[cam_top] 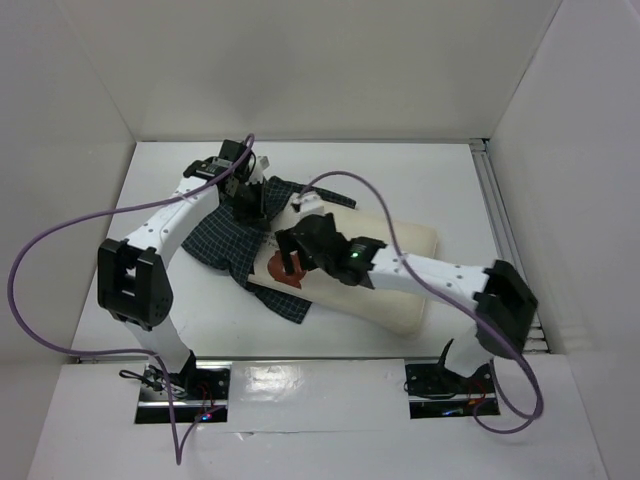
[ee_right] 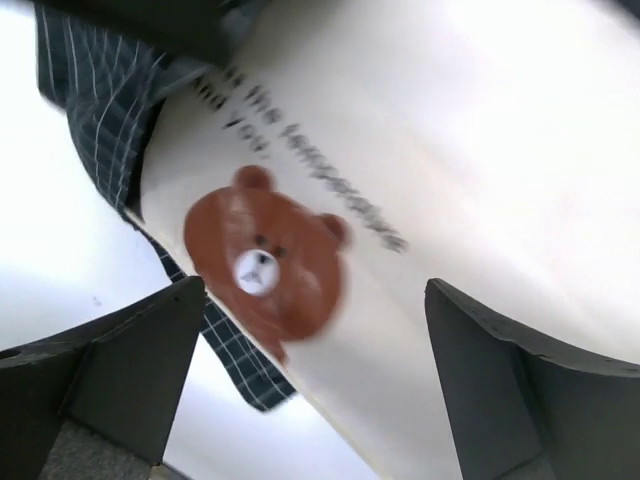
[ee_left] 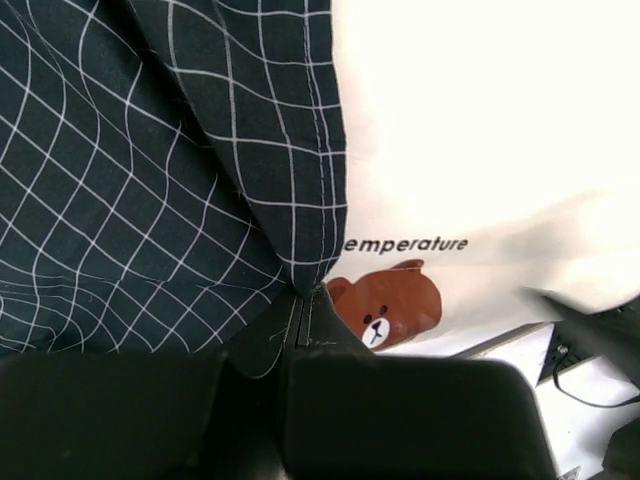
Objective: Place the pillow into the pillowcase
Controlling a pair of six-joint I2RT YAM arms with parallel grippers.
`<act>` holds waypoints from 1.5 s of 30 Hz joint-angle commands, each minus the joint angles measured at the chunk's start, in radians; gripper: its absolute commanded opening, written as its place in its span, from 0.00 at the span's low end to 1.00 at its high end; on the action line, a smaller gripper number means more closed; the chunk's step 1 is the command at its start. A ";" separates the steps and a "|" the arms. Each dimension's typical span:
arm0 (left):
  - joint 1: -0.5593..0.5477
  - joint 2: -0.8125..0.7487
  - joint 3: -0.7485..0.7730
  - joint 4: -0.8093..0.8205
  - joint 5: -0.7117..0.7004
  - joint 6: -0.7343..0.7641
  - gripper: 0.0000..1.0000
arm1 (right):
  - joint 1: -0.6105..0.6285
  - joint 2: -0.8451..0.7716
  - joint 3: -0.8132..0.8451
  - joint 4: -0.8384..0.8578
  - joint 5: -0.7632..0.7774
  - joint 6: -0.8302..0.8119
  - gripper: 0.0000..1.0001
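- The pillowcase (cam_top: 213, 243) is bunched at the left end of the pillow (cam_top: 380, 305).
- Its edge is pinched tight by the left claw (ee_left: 303, 300), beside the pillow.
- The right claw (cam_top: 290, 262) is held wide open above the pillow, with nothing gripped.

On my feed the pillow (cam_top: 420, 240) reads plain cream, printed with a brown bear (ee_right: 265, 265) with a white muzzle and dark lettering (ee_left: 405, 244); the pillowcase (cam_top: 215, 245) is dark navy with a fine white grid check; the surface (cam_top: 400, 170) is white; the cables (cam_top: 40, 250) are purple.
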 commanded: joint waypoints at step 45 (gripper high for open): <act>-0.239 0.212 0.183 -0.036 -0.152 -0.125 0.32 | -0.105 -0.722 -0.691 -0.051 -0.094 0.454 0.38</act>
